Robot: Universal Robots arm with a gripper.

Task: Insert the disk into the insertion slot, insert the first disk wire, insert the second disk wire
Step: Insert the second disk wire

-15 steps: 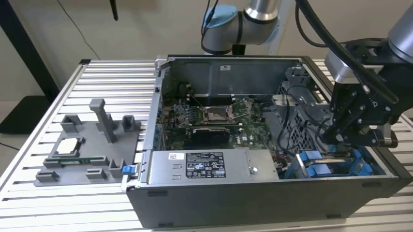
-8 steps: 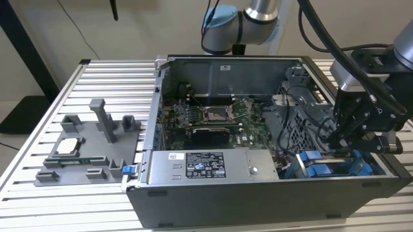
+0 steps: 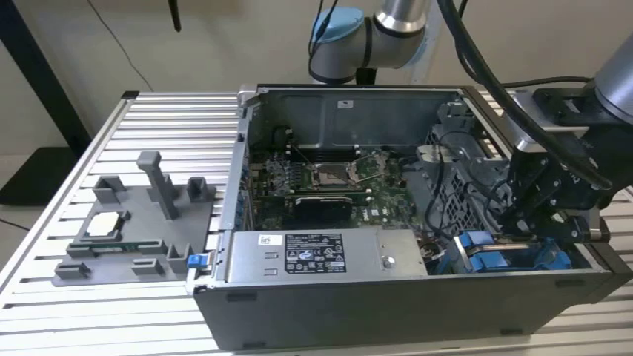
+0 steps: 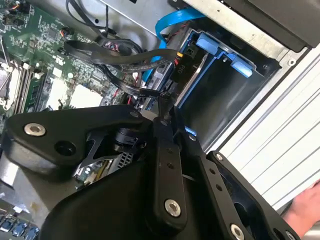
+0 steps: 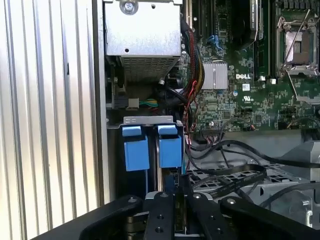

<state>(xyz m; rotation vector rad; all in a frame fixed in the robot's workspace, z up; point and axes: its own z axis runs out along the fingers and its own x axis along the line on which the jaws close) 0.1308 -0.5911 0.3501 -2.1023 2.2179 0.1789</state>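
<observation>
Status of work: the disk [image 5: 150, 150], recognisable by the two bright blue carrier tabs at its end, sits inside the insertion slot [image 4: 235, 90], so the first step reads as done; the slot occupies the corner of the computer case [image 3: 396, 311] towards the exterior view's right, next to the grey power-supply box [image 3: 322, 256]. Wires: the gripper [image 4: 162, 107] is low in that corner, its two fingers drawn close together on a thin black cable connector [image 4: 150, 93] held just beside the drive's rear edge; whether this plug is seated cannot be told, nor whether it is the first or the second wire. A blue flat cable [image 4: 165, 25] loops above the bay, its end hidden. Judged progress: roughly a third complete, wiring under way. Case contents: motherboard [image 3: 327, 178] with open processor socket, power-supply box, a bundle of black cables [image 5: 235, 170] and the loaded drive bay. Outside the case: a grey fixture tray [image 3: 129, 230] on the slatted table [image 3: 59, 311], carrying a small square chip.
</observation>
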